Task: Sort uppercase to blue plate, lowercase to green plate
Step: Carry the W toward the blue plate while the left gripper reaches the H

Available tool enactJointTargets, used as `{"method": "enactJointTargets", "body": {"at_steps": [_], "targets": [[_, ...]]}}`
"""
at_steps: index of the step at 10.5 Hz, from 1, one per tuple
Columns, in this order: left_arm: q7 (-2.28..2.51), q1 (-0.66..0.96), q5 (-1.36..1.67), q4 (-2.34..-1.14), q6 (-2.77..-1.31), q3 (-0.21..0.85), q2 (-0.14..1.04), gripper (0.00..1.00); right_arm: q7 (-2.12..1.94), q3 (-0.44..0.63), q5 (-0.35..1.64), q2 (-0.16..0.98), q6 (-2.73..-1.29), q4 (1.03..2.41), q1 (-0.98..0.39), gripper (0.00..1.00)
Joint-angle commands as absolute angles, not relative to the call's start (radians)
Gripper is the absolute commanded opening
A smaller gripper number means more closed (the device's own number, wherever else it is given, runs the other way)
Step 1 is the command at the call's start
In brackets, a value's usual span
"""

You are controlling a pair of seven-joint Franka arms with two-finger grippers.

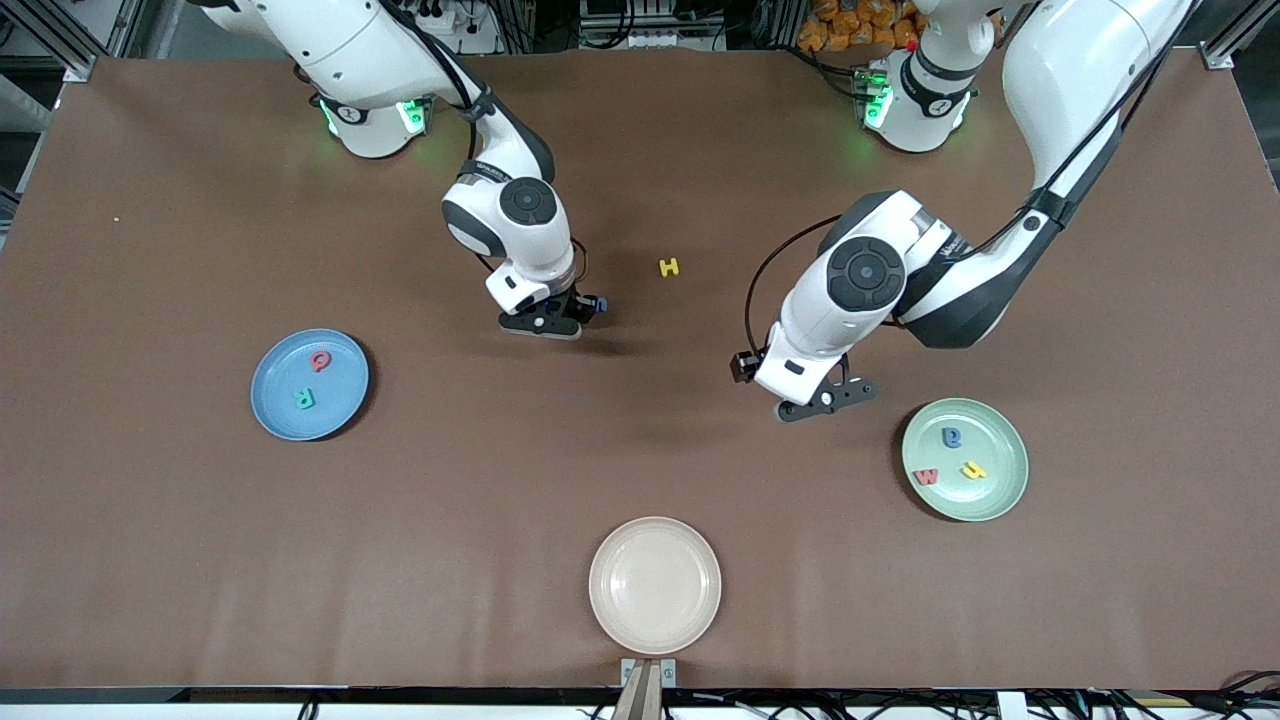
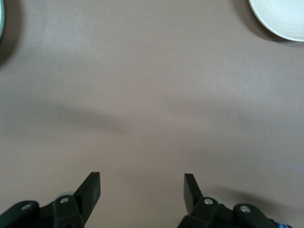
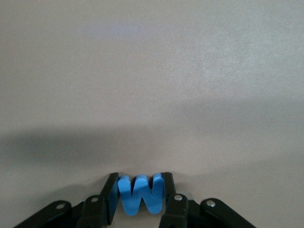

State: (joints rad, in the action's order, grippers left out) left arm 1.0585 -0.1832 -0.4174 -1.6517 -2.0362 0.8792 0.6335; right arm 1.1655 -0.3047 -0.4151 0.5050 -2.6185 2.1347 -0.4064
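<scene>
My right gripper (image 3: pixel 140 183) is shut on a blue W (image 3: pixel 140 194), a finger pressed against each side, low at the table. In the front view this gripper (image 1: pixel 555 322) is mid-table and hides the letter. A yellow H (image 1: pixel 669 267) lies on the table beside it, toward the left arm's end. The blue plate (image 1: pixel 285 420) holds a red Q (image 1: pixel 319 360) and a green R (image 1: pixel 304 399). The green plate (image 1: pixel 1000 500) holds a red w (image 1: pixel 926 477), a blue rounded letter (image 1: pixel 952 436) and a yellow hooked letter (image 1: pixel 973 469). My left gripper (image 1: pixel 828 400) (image 2: pixel 142 183) hangs open and empty over bare table beside the green plate.
A cream plate (image 1: pixel 655 590) sits with nothing in it near the table's front edge, midway between the two coloured plates; its rim (image 2: pixel 280 23) shows in the left wrist view. The brown table mat (image 1: pixel 480 520) lies bare between the plates.
</scene>
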Motion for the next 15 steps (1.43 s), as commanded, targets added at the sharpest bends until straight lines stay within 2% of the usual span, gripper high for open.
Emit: {"method": "enactJointTargets", "body": {"at_steps": [1, 5, 8, 11, 12, 15], "targets": [[1.101, -0.155, -0.396, -1.644, -2.023, 0.877, 0.641, 0.79, 1.154, -0.314, -0.423, 0.511, -2.609, 2.122, -0.387, 0.28], [1.183, -0.085, -0.397, -1.637, -2.031, 0.864, 0.666, 0.79, 1.002, -0.319, -0.422, 0.497, -2.565, 2.115, -0.319, 0.27], [1.268, 0.018, -0.394, -1.609, -2.036, 0.79, 0.675, 0.78, 0.809, -0.319, -0.417, 0.477, -2.519, 2.112, -0.252, 0.27], [1.493, 0.093, -0.394, -1.589, -2.036, 0.784, 0.707, 0.77, 0.492, -0.307, -0.202, 0.465, -2.386, 2.05, -0.196, 0.24], [1.572, 0.109, -0.394, -1.589, -2.036, 0.784, 0.715, 0.77, 0.372, -0.279, -0.139, 0.459, -2.326, 2.021, -0.186, 0.24], [1.776, 0.184, -0.373, -1.569, -2.051, 0.772, 0.747, 0.77, 0.043, -0.125, -0.126, 0.439, -2.299, 2.009, -0.186, 0.24]]}}
